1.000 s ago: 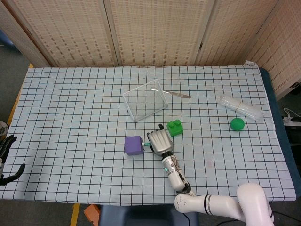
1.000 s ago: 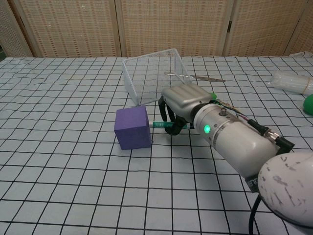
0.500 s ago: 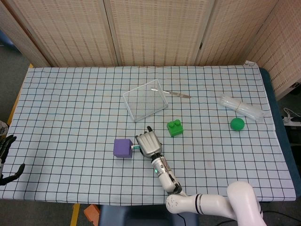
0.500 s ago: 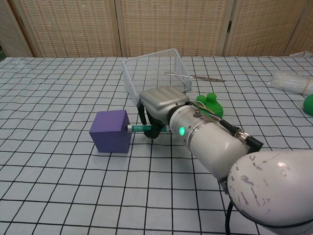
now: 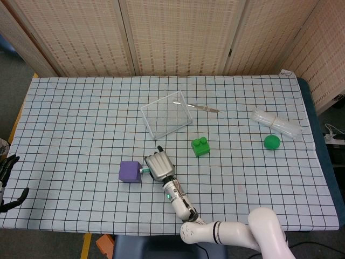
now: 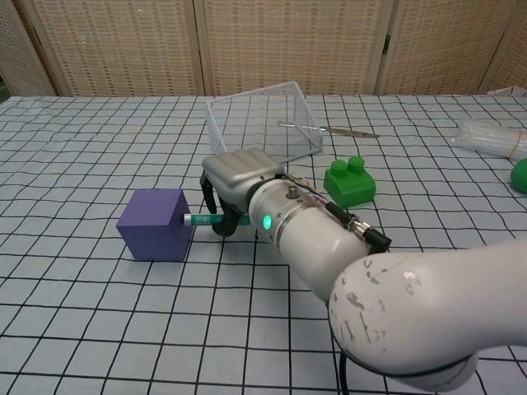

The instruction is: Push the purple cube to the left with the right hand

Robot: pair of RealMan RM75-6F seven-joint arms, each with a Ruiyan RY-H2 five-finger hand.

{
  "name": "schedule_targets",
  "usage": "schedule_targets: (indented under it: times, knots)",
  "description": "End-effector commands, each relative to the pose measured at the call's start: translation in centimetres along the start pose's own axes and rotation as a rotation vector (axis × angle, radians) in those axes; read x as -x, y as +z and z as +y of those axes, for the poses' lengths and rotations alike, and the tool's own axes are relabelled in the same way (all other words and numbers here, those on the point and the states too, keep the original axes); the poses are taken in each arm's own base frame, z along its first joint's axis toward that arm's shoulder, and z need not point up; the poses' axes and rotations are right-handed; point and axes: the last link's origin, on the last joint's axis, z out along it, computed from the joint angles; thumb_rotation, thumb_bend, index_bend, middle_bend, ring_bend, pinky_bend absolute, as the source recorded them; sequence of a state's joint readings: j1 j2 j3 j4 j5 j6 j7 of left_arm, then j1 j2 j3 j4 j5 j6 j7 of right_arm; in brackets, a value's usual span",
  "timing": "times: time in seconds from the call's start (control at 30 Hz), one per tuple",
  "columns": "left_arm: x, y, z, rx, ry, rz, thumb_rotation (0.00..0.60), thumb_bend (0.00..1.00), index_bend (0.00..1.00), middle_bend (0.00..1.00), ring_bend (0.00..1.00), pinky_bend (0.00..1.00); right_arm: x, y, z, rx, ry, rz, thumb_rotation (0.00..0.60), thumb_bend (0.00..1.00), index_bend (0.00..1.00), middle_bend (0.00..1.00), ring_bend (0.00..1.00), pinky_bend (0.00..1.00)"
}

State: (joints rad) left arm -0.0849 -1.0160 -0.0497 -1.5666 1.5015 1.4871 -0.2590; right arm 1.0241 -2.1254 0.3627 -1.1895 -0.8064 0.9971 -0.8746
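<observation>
The purple cube (image 5: 130,171) (image 6: 154,224) sits on the checked tablecloth, left of centre toward the front. My right hand (image 5: 156,166) (image 6: 239,185) is directly to its right, fingers curled under, with the end of a teal marker touching the cube's right face. The hand holds the marker. My left hand (image 5: 8,181) hangs off the table's left edge in the head view, its dark fingers apart and empty.
A tipped wire basket (image 5: 166,114) (image 6: 263,123) stands behind the hand. A green brick (image 5: 200,146) (image 6: 350,181) lies to the right. A metal blade (image 5: 204,108) lies behind the brick, and a clear plastic bottle (image 5: 276,123) and a green ball (image 5: 271,142) lie farther right.
My right hand has slid left across the cloth, and the purple cube has moved left ahead of it. The green brick is now uncovered. The left hand has not moved.
</observation>
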Motion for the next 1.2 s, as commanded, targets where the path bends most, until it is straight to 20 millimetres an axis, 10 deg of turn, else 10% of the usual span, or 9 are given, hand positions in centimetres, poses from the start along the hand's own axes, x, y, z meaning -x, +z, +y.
schedule_targets:
  times: [0.03,0.8,1.2]
  knots:
    - [0.0,0.0,0.0,0.0,-0.001,0.0,0.6,0.38,0.0,0.0,0.0,0.12,0.0,0.6,-1.1,-0.013,0.004,-0.004,0.6,0.42,0.95,0.76,0.45,0.18]
    - [-0.1,-0.1,0.0,0.005,-0.004,0.0,0.6,0.38,0.0,0.0,0.0,0.12,-0.1,2.8,-5.7,-0.066,0.059,-0.022,0.6,0.42,0.95,0.76,0.45,0.18]
    - [0.0,-0.3,0.1,0.009,0.005,0.005,0.6,0.38,0.0,0.0,0.0,0.12,-2.2,1.2,-1.6,-0.005,0.015,0.054,0.6,0.42,0.95,0.76,0.45,0.18]
